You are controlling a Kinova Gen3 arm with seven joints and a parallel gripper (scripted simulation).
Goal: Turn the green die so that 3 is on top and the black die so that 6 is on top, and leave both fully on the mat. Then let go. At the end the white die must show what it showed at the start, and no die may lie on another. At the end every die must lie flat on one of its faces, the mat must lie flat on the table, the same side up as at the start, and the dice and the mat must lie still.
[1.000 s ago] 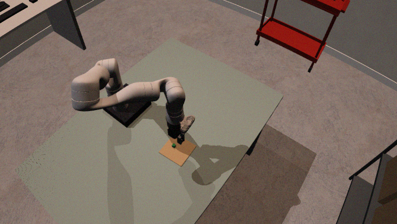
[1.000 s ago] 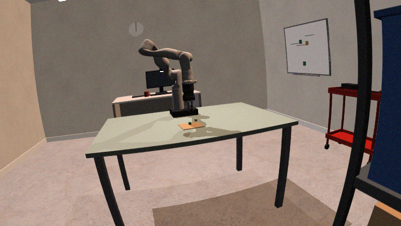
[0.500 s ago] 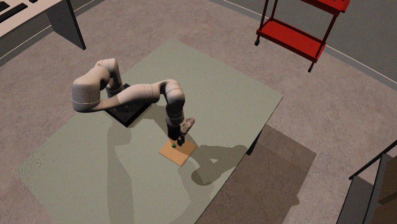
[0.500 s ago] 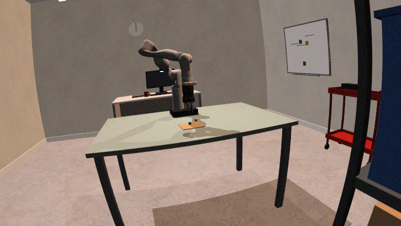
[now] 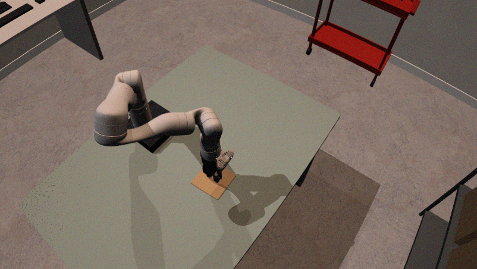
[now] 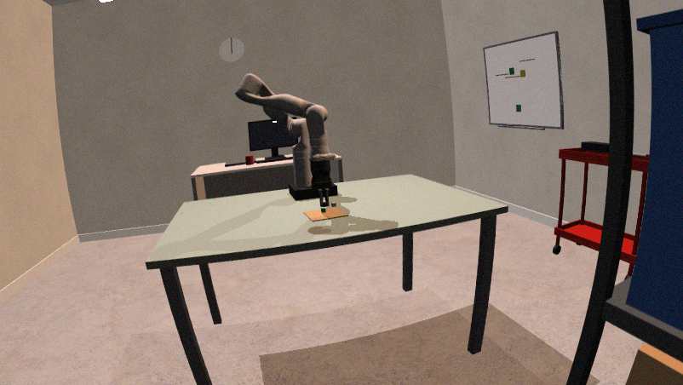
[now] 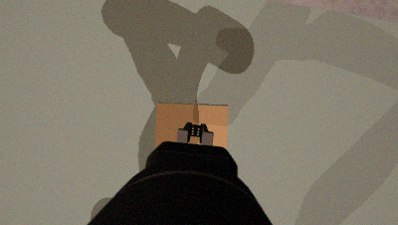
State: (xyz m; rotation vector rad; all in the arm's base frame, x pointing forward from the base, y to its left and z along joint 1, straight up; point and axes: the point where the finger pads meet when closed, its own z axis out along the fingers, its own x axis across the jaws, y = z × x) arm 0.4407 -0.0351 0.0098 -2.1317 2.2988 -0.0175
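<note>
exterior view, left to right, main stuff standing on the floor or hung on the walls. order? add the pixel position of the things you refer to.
Wall clock [image 6: 231,49] → green-topped table [image 6: 229,234] [image 5: 267,110] → whiteboard [image 6: 536,90] → red cart [image 6: 584,232] [image 5: 350,48] → blue cabinet-like block [image 6: 657,167], cut off by the picture's right edge.

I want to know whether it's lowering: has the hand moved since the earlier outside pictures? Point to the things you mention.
Yes: the hand [image 5: 217,178] [image 6: 324,204] [image 7: 195,129] is lower, closer to the orange mat [image 5: 201,183] [image 6: 312,216] [image 7: 166,117].
</note>
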